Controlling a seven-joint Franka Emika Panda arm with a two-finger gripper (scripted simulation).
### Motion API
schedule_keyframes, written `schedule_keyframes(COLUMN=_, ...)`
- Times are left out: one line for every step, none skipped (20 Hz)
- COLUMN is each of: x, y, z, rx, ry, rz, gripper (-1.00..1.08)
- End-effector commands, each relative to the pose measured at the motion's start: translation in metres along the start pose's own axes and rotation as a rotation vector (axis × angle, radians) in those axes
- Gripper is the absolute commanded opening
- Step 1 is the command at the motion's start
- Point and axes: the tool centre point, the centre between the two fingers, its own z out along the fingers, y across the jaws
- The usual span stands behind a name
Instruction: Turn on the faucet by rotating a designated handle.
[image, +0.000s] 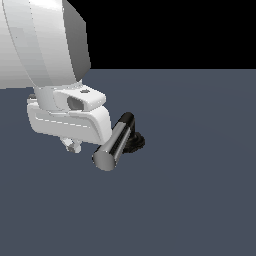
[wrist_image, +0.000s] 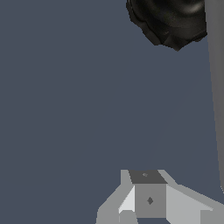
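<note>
The handle, a chrome bar with a flat round end, is seen near the middle of the exterior view, reaching toward the near left from the black ribbed base of the faucet on the grey surface. The hand is held low just to the handle's left; whether its fingers are spread or pressed together cannot be told. The approach step seems to be in hand, and a sideways push against the bar's free end is judged to be needed next.
</note>
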Motion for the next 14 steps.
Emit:
schedule_keyframes(x=0.001, y=-0.001, z=0.001, rx=0.0, ry=0.001, rz=0.001, gripper=-1.0)
schedule_keyframes(x=0.001, y=-0.001, z=0.001, rx=0.0, ry=0.001, rz=0.001, gripper=-1.0)
schedule_keyframes(x=0.001, y=-0.001, z=0.001, rx=0.0, ry=0.001, rz=0.001, gripper=-1.0)
schedule_keyframes(x=0.001, y=-0.001, z=0.001, rx=0.0, ry=0.001, rz=0.001, gripper=-1.0)
schedule_keyframes(x=0.001, y=0.0, z=0.001, rx=0.0, ry=0.001, rz=0.001, gripper=-1.0)
schedule_keyframes(x=0.001, y=0.004, z=0.001, rx=0.0, ry=0.001, rz=0.001, gripper=-1.0)
schedule_keyframes(x=0.001, y=0.008, z=0.001, rx=0.0, ry=0.001, rz=0.001, gripper=-1.0)
schedule_keyframes(x=0.001, y=0.012, z=0.001, rx=0.0, ry=0.001, rz=0.001, gripper=-1.0)
schedule_keyframes(x=0.002, y=0.015, z=0.001, rx=0.0, ry=0.001, rz=0.001, gripper=-1.0)
schedule_keyframes(x=0.002, y=0.019, z=0.001, rx=0.0, ry=0.001, rz=0.001, gripper=-1.0)
schedule_keyframes(x=0.002, y=0.023, z=0.001, rx=0.0, ry=0.001, rz=0.001, gripper=-1.0)
schedule_keyframes(x=0.002, y=0.027, z=0.001, rx=0.0, ry=0.001, rz=0.001, gripper=-1.0)
schedule_keyframes(x=0.003, y=0.031, z=0.001, rx=0.0, ry=0.001, rz=0.001, gripper=-1.0)
schedule_keyframes(x=0.003, y=0.036, z=0.001, rx=0.0, ry=0.001, rz=0.001, gripper=-1.0)
